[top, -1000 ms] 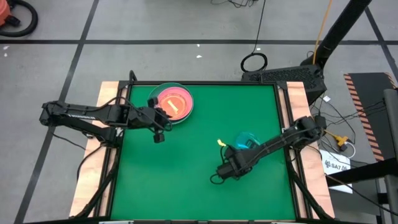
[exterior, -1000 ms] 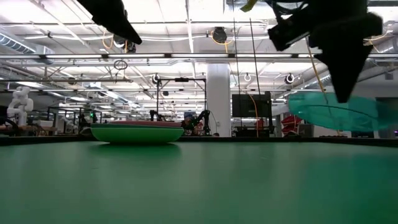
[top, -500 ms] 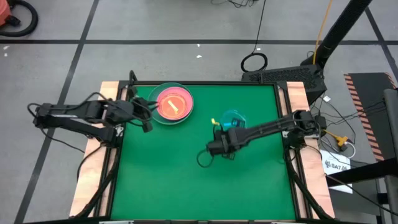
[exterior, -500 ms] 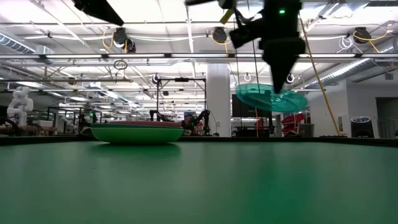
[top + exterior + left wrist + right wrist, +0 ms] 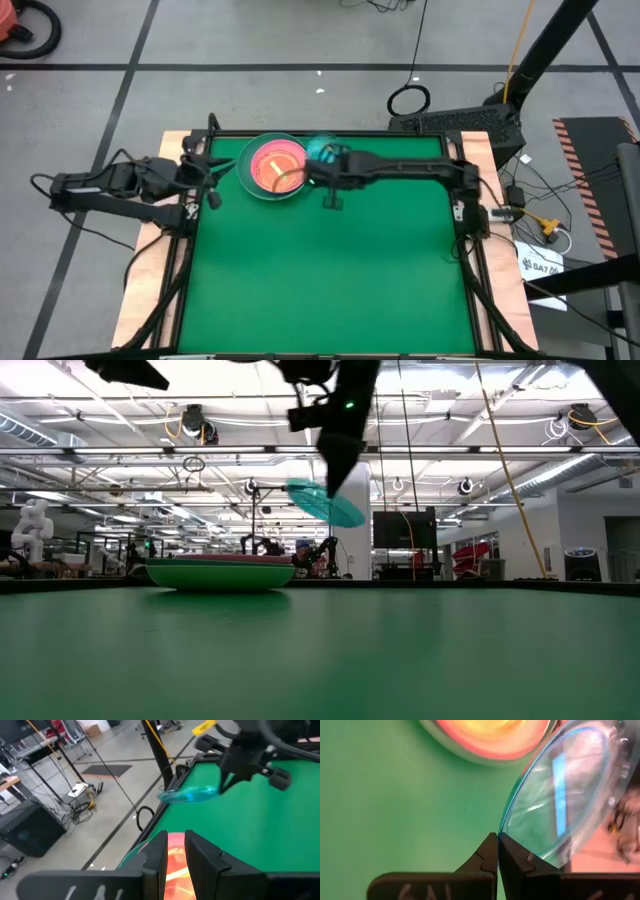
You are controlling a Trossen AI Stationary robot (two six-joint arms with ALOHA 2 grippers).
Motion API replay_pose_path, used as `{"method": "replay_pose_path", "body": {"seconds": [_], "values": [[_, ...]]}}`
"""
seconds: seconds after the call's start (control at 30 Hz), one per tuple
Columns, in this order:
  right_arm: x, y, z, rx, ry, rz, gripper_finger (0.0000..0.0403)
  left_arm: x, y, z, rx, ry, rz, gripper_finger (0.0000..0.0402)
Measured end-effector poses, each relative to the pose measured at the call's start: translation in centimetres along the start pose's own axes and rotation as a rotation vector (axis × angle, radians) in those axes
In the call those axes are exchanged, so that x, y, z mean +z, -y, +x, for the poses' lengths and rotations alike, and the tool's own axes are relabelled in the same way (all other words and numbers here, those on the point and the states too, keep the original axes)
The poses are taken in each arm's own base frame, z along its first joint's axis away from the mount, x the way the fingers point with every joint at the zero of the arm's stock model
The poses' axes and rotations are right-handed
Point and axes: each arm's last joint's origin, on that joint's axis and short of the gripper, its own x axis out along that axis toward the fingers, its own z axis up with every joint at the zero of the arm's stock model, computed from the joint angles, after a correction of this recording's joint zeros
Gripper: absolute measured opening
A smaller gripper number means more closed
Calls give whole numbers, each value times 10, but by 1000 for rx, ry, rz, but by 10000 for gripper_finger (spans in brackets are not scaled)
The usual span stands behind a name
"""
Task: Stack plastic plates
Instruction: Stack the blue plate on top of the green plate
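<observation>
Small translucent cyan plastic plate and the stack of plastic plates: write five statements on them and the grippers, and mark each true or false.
1. The right gripper is shut on the rim of the small translucent cyan plastic plate. True.
2. The cyan plate lies flat on the green table. False: it hangs tilted in the air, as the low view shows.
3. The stack of plastic plates rests on the table near its far edge. True.
4. The left gripper holds a plate. False: it holds nothing and sits by the table's left edge.
5. The stack's bottom plate is blue. False: it is light green.
</observation>
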Motion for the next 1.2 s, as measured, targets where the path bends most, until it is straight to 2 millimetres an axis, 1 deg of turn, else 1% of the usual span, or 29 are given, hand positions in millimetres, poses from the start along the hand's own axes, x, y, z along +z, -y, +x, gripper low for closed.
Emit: {"method": "replay_pose_path", "body": {"seconds": [0.17, 0.27, 0.4, 0.47, 0.57, 0.77, 0.83, 0.97, 1.2], "values": [[37, 14, 23, -24, 47, -129, 0, -13, -1, -3, -2, -39, 6, 74], [55, 13, 38, -35, 65, -241, 0, -15, -3, -7, -1, -21, -18, 74], [69, 8, 56, -53, 65, -438, 0, -17, -6, -11, 0, -13, -59, 74], [71, 4, 65, -71, 61, -514, 0, -18, -6, -12, -1, -23, -69, 74], [72, -3, 74, -43, 57, -628, 0, -19, -6, -12, -1, -35, -77, 74], [73, -15, 77, -35, 60, -788, 0, -21, -6, -12, -2, -46, -82, 74], [73, -18, 77, -8, 73, -828, 0, -21, -6, -12, -3, -46, -83, 74], [74, -20, 78, 50, 116, -852, 0, -21, -6, -12, -3, -48, -82, 74], [78, -18, 79, 32, 147, -826, 0, -21, -6, -12, -3, -50, -82, 74]]}}
